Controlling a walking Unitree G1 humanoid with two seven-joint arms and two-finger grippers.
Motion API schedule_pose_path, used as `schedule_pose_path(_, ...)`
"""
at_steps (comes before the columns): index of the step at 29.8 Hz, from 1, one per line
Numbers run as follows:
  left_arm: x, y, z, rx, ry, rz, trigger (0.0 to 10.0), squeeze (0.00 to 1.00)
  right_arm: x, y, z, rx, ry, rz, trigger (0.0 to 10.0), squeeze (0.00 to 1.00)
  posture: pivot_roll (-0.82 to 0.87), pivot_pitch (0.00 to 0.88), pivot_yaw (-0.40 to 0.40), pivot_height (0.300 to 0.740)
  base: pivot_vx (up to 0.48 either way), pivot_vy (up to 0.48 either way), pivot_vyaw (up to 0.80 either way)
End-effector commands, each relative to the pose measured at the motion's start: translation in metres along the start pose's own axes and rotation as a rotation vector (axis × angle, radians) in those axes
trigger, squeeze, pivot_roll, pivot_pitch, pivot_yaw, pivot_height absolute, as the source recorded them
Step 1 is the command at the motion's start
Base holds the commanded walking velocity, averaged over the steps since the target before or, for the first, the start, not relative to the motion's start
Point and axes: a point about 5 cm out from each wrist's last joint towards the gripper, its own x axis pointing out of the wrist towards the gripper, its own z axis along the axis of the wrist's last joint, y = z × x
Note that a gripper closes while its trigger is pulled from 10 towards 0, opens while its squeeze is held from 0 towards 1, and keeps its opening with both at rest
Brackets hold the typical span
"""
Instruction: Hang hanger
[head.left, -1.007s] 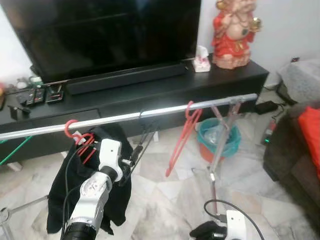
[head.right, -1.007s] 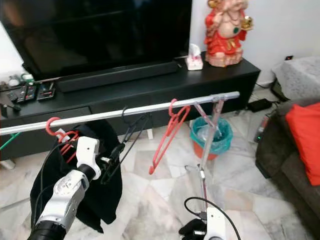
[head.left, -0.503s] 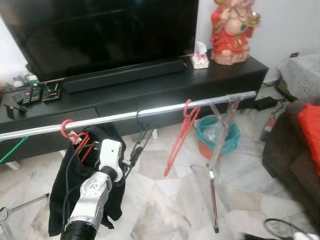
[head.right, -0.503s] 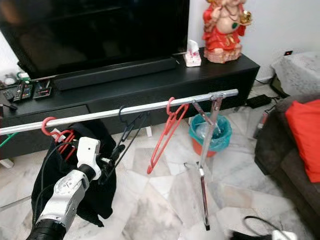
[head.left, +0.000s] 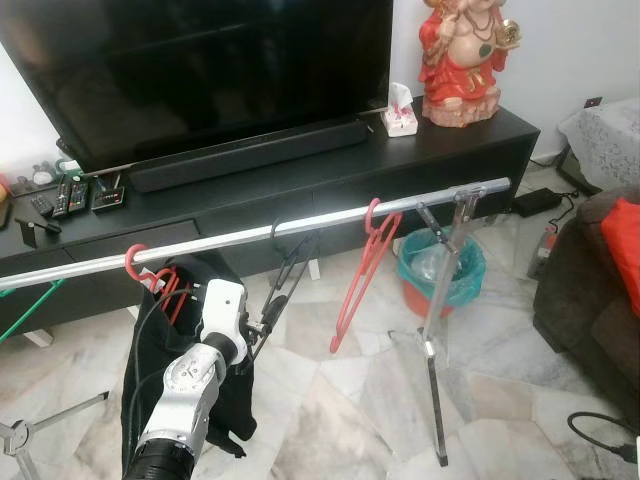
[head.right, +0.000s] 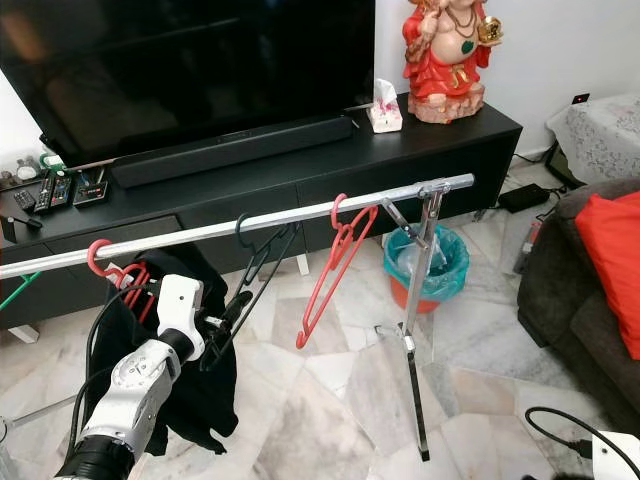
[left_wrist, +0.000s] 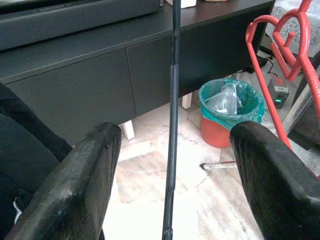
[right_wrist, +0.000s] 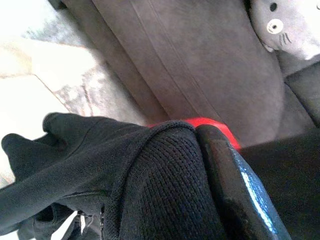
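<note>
Left wrist view: left claw (left_wrist: 172, 165) spread wide around the black hanger (left_wrist: 173, 100).
Right claw (right_wrist: 200, 165) clamps black cloth (right_wrist: 100, 165); hanger's hook sits on the rail (head.left: 300, 225).

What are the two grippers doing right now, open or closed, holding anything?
Left gripper: jaws open, either side of the black hanger on the rail, not clamping it.
Right gripper: shut on a black garment.
</note>
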Motion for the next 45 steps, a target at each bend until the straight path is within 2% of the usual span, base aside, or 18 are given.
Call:
schedule_pose_path(1, 0.0, 0.004, 0.001, 0.017, -0.003, 0.01, 10.0, 0.0, -0.002, 0.008, 0.014, 0.027, -0.055, 0.024, 10.0, 0.0, -0.07, 0.0, 0.078, 0.74, 0.0, 0.0, 0.0)
schedule_pose_path(2, 0.001, 0.005, 0.002, 0.017, -0.007, 0.017, 10.0, 0.0, -0.003, 0.011, 0.014, -0.001, -0.066, 0.029, 10.0, 0.0, -0.07, 0.0, 0.077, 0.74, 0.0, 0.0, 0.0)
schedule_pose_path(4, 0.001, 0.006, 0.002, 0.012, -0.01, 0.026, 10.0, 0.0, -0.001, 0.006, 0.017, -0.037, -0.09, -0.003, 10.0, 0.0, -0.07, 0.0, 0.075, 0.74, 0.0, 0.0, 0.0)
schedule_pose_path(5, 0.002, 0.005, 0.002, 0.011, -0.01, 0.025, 10.0, 0.0, 0.003, -0.004, 0.021, -0.015, -0.097, -0.035, 10.0, 0.0, -0.08, 0.0, 0.074, 0.74, 0.0, 0.0, 0.0)
schedule_pose_path(8, 0.003, 0.003, 0.001, 0.011, -0.008, 0.02, 10.0, 0.0, 0.008, -0.017, 0.026, -0.017, -0.119, -0.084, 10.0, 0.0, -0.08, 0.0, 0.072, 0.74, 0.0, 0.0, 0.0)
schedule_pose_path(11, 0.004, 0.002, 0.001, 0.007, -0.012, 0.022, 10.0, 0.0, 0.014, -0.037, 0.036, 0.009, -0.157, -0.167, 10.0, 0.0, -0.09, 0.0, 0.066, 0.74, 0.0, 0.0, 0.0)
schedule_pose_path(14, 0.004, 0.001, 0.001, 0.003, -0.016, 0.029, 10.0, 0.0, 0.017, -0.049, 0.044, 0.016, -0.191, -0.226, 10.0, 0.0, -0.09, 0.0, 0.063, 0.74, 0.0, 0.0, 0.0)
schedule_pose_path(17, 0.004, 0.001, 0.0, 0.002, -0.019, 0.03, 10.0, 0.0, 0.016, -0.05, 0.049, 0.024, -0.213, -0.244, 10.0, 0.0, -0.09, 0.0, 0.061, 0.74, 0.0, 0.0, 0.0)
schedule_pose_path(21, 0.004, 0.001, 0.0, 0.001, -0.021, 0.031, 10.0, 0.0, 0.014, -0.037, 0.05, 0.026, -0.215, -0.195, 10.0, 0.0, -0.09, 0.0, 0.06, 0.74, 0.0, 0.0, 0.0)
schedule_pose_path(23, 0.004, 0.001, 0.0, 0.0, -0.019, 0.028, 10.0, 0.0, 0.007, -0.013, 0.042, 0.076, -0.17, -0.082, 10.0, 0.0, -0.08, 0.0, 0.063, 0.74, 0.0, 0.0, 0.0)
schedule_pose_path(28, 0.004, 0.002, 0.001, -0.001, -0.022, 0.015, 10.0, 0.0, -0.007, 0.022, 0.03, 0.103, -0.117, 0.07, 10.0, 0.0, -0.08, 0.0, 0.07, 0.74, 0.0, 0.0, 0.0)
schedule_pose_path(29, 0.004, 0.002, 0.001, -0.001, -0.022, 0.015, 10.0, 0.0, -0.007, 0.022, 0.03, 0.103, -0.117, 0.07, 10.0, 0.0, -0.08, 0.0, 0.07, 0.74, 0.0, 0.0, 0.0)
schedule_pose_path(31, 0.004, 0.001, 0.001, -0.002, -0.023, 0.006, 10.0, 0.0, -0.016, 0.04, 0.022, 0.124, -0.079, 0.151, 10.0, 0.0, -0.08, 0.0, 0.071, 0.74, 0.0, 0.0, 0.0)
schedule_pose_path(32, 0.004, 0.001, 0.001, 0.0, -0.022, 0.001, 10.0, 0.0, -0.024, 0.055, 0.013, 0.15, -0.033, 0.216, 10.0, 0.0, -0.08, 0.0, 0.073, 0.74, 0.0, 0.0, 0.0)
schedule_pose_path(36, 0.003, 0.002, 0.002, 0.002, -0.024, 0.002, 10.0, 0.0, -0.042, 0.079, -0.004, 0.123, 0.027, 0.313, 10.0, 0.0, -0.07, 0.0, 0.074, 0.74, 0.0, 0.0, 0.0)
schedule_pose_path(40, 0.003, 0.002, 0.003, 0.004, -0.027, 0.004, 10.0, 0.0, -0.053, 0.09, -0.02, 0.104, 0.08, 0.361, 10.0, 0.0, -0.07, 0.0, 0.075, 0.74, 0.0, 0.0, 0.0)
schedule_pose_path(45, 0.004, 0.002, 0.004, 0.005, -0.032, 0.002, 10.0, 0.0, -0.058, 0.091, -0.037, 0.072, 0.129, 0.374, 10.0, 0.0, -0.06, 0.0, 0.076, 0.74, 0.0, 0.0, 0.0)
